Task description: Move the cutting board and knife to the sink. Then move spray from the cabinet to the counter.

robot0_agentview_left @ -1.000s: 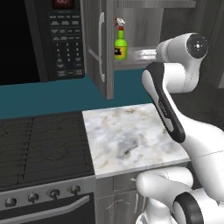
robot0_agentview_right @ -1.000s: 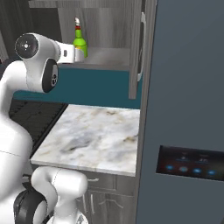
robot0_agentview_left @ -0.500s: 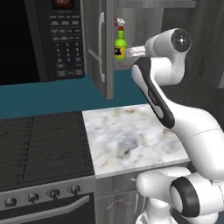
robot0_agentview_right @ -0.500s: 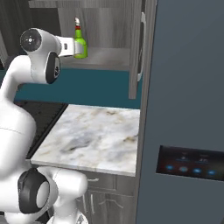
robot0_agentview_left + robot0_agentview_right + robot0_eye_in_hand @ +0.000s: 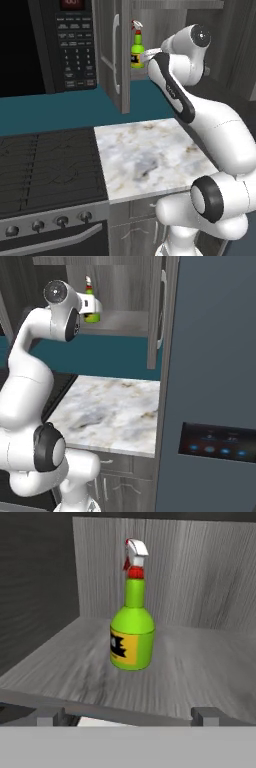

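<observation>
My jaws (image 5: 128,714) are spread to their widest and hold nothing. The spray (image 5: 132,628) stands upright on the cabinet (image 5: 200,657) shelf straight ahead of me, its long axis vertical, nozzle on top, and it sits centred between my two tips in the hand view, apart from them, with bare shelf between us. From the left base view my hand is level with the spray (image 5: 137,49), at the open front of the cabinet (image 5: 111,50), with the bottle just beyond it toward the back wall. In the right base view the spray (image 5: 90,303) is partly behind my wrist.

So the approach I judge right is a straight push forward along the shelf, keeping level, until the green body lies between my tips, then close on the wide lower part, not the narrow neck. The worktop (image 5: 150,155) lies below, ready to take it.
</observation>
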Controlling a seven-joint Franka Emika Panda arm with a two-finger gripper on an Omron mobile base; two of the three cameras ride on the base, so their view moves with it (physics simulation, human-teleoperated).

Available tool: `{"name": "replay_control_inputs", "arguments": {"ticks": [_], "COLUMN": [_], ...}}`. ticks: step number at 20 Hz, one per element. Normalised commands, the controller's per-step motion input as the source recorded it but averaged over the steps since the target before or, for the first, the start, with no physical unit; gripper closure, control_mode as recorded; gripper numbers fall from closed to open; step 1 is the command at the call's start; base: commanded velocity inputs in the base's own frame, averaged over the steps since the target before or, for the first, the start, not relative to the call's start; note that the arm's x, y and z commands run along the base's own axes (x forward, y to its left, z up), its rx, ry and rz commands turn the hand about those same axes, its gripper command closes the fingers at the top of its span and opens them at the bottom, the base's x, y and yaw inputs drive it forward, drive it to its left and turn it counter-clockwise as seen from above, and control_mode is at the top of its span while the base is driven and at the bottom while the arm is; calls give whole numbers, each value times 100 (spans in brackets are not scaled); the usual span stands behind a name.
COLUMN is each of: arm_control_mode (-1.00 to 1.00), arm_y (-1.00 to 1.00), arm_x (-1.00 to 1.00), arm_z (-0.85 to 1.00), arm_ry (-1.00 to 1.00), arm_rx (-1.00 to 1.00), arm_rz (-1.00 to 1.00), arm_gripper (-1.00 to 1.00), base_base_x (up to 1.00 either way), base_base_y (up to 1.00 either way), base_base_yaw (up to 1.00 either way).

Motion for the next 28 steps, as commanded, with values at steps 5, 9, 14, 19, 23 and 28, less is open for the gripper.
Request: {"name": "replay_control_inputs", "arguments": {"ticks": [5,9,14,19,23,28], "arm_control_mode": [-100,-100,-100,-100,-100,-100], "arm_y": [0,3,3,9,9,2], "arm_x": [36,32,36,35,27,17], "arm_z": [0,0,0,0,-2,-5], "arm_ry": [1,0,0,1,0,0], "arm_rx": [0,0,0,0,0,0], "arm_rz": [5,2,0,0,0,0], "arm_gripper": [-100,-100,-100,-100,-100,-100], "base_base_x": [0,0,0,0,0,0], "base_base_y": [0,0,0,0,0,0], "base_base_yaw": [0,0,0,0,0,0]}}
